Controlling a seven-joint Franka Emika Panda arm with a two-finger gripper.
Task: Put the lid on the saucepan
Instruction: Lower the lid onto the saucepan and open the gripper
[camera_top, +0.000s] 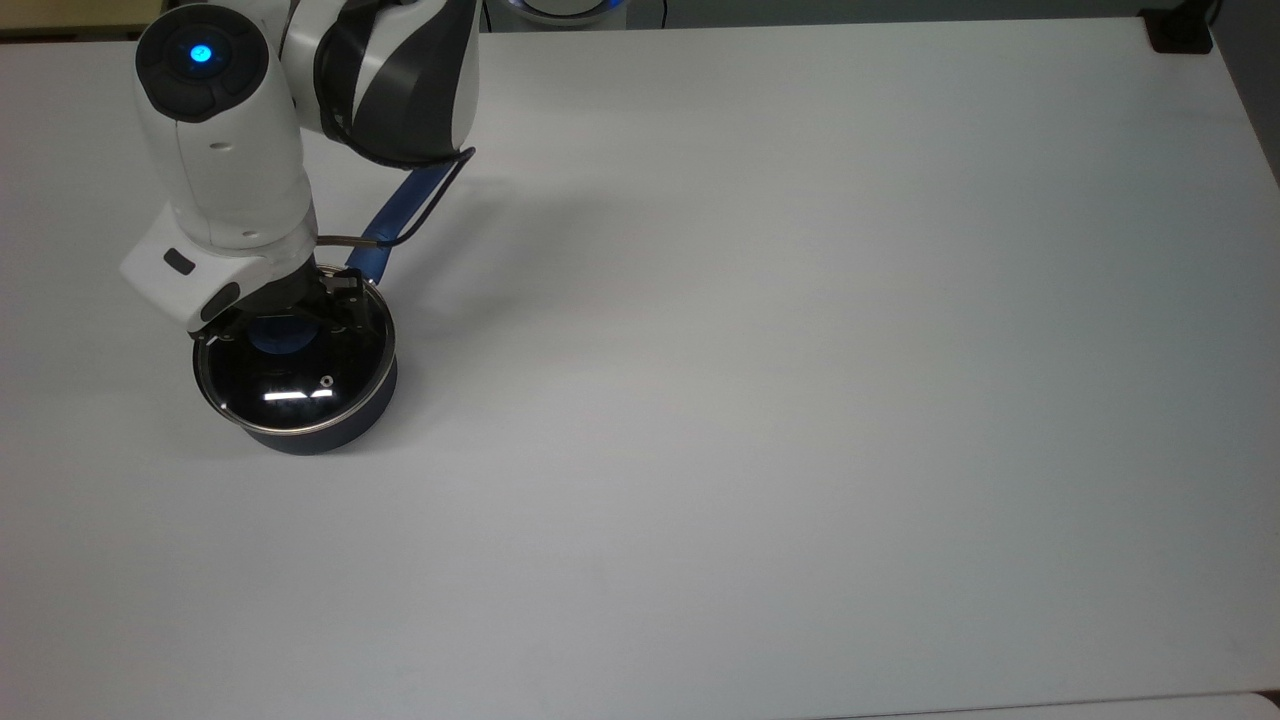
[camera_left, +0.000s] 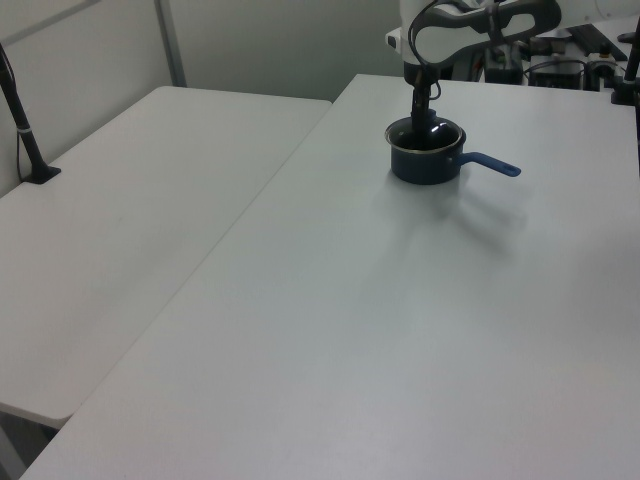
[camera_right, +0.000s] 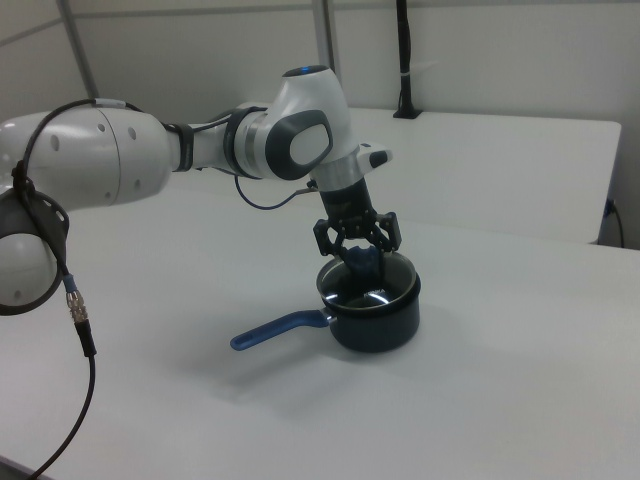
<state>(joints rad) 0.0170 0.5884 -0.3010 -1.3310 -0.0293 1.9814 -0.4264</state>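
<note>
We see the pan (camera_top: 300, 425) standing on the white worktop (camera_top: 800, 400), toward the top view's left, its blue handle (camera_top: 400, 215) reaching up and to the top view's right until the arm (camera_top: 230, 150) covers part of it. In the right view the pan (camera_right: 375, 320) sits with its handle (camera_right: 275, 330) pointing to the right view's left; in the left view the handle (camera_left: 492, 164) points to the left view's right. The lid (camera_top: 300, 385) lies over the pan's mouth, its metal rim matching the pan's rim all round as far as we can follow it, with a small vent showing in the glass and a light reflected beside it. The gripper (camera_top: 285, 330) comes down from above onto the lid's blue knob (camera_top: 280, 340). In the right view the gripper (camera_right: 357, 250) has its jaws spread either side of the knob (camera_right: 362, 262), though we cannot tell for certain whether the fingers (camera_right: 325, 240) touch it or are clamped on it. In the left view the gripper (camera_left: 424, 112) stands upright over the lid (camera_left: 425, 135). A second white table (camera_left: 130, 220) adjoins the worktop on the left view's left, with a black post (camera_left: 25, 130) at its far edge.
</note>
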